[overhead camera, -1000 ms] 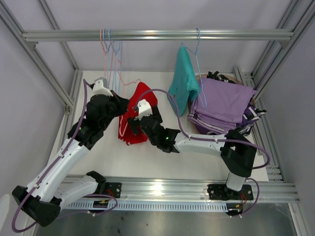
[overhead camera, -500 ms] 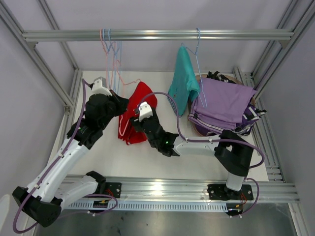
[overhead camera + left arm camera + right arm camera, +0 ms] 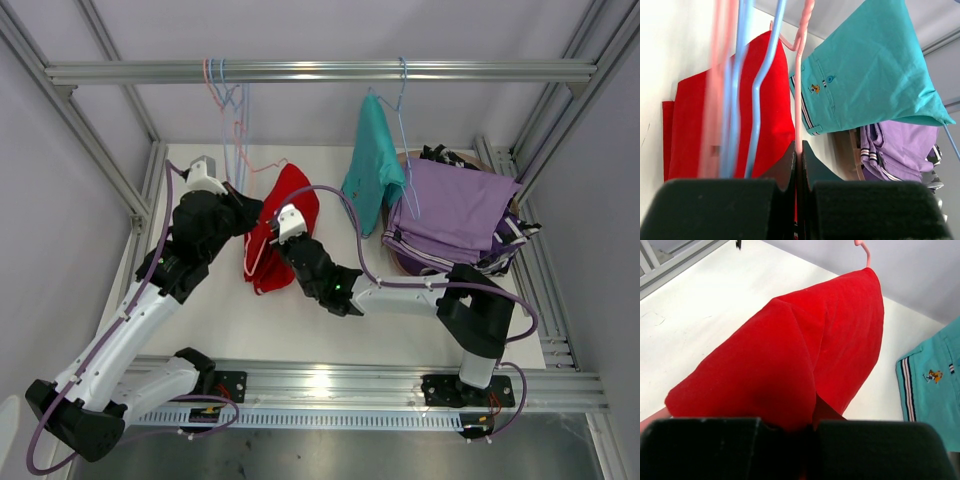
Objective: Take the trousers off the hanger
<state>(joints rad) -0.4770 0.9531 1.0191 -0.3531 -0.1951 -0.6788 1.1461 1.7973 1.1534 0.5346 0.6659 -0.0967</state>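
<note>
Trousers, plain red, hang creased; right fingers pinch them, left fingers clamp pink hanger.

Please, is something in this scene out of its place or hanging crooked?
Yes. The red trousers are on a pink hanger that is on the rail, tilted low; the left gripper pinches its wire and the right gripper is shut on the red cloth. The teal trousers hang bunched at one end of their blue hanger.
</note>
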